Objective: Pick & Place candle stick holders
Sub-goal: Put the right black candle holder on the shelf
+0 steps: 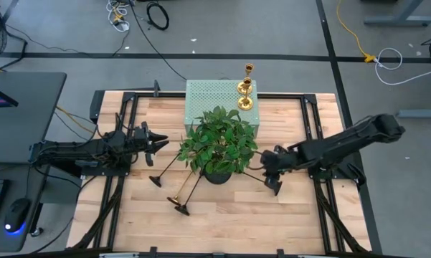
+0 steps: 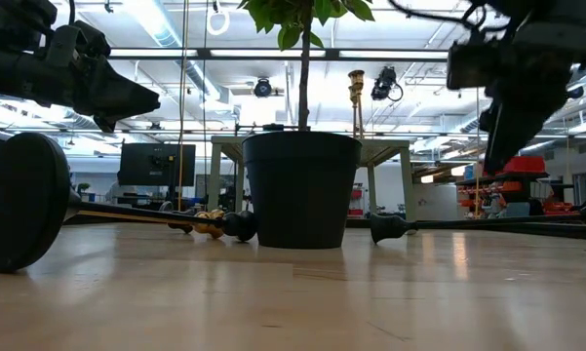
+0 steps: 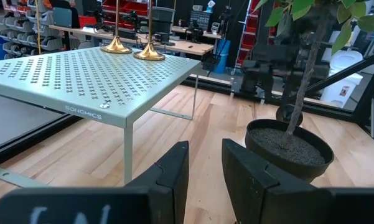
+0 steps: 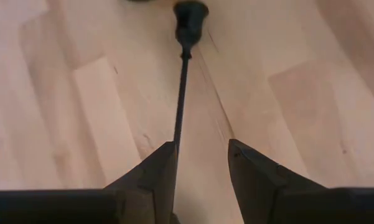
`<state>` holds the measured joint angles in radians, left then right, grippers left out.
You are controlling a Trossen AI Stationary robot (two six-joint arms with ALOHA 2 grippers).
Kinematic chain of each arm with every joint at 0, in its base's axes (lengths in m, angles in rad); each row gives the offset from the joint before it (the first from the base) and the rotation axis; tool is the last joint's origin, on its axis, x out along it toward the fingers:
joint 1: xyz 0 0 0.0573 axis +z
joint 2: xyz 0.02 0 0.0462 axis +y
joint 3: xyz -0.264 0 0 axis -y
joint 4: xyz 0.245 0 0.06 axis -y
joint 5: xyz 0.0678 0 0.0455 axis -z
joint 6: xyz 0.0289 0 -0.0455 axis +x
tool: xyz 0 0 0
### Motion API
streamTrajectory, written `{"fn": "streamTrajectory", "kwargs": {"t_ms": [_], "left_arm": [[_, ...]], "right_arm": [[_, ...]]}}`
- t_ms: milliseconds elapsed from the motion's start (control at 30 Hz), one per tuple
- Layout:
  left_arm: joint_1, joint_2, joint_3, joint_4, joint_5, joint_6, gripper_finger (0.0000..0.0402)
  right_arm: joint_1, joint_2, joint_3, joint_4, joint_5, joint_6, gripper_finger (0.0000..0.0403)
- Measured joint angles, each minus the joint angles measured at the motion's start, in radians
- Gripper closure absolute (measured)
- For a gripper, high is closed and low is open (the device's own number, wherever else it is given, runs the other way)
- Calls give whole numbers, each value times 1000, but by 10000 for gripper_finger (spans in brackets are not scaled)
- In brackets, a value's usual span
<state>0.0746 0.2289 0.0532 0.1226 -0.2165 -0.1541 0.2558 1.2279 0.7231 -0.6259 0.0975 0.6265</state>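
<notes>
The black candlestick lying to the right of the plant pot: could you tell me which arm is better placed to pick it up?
The right arm, probably. Its end effector hangs open directly over the black candlestick, stem beside one finger. The left end effector waits beyond the potted plant.

Both arms are matte black — chunky jointed links seen from above, the right arm (image 1: 358, 136) with a thick boxy forearm. Each gripper ends in two wedge-shaped dark fingers (image 4: 155, 171) (flat-faced, tapering to blunt tips), without visible markings.
</notes>
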Motion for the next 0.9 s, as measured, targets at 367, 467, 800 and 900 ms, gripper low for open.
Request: {"fn": "streamTrajectory", "kwargs": {"t_ms": [367, 467, 800, 900], "left_arm": [[0, 0, 0, 0, 3, 0, 303], [0, 0, 0, 0, 3, 0, 303], [0, 0, 0, 0, 3, 2, 303], [0, 0, 0, 0, 3, 5, 303]], "right_arm": [[-10, 212, 0, 117, 0, -6, 259], [-12, 244, 0, 162, 0, -6, 259], [-22, 293, 0, 213, -8, -32, 259], [-39, 283, 3, 232, -30, -32, 259]]}}
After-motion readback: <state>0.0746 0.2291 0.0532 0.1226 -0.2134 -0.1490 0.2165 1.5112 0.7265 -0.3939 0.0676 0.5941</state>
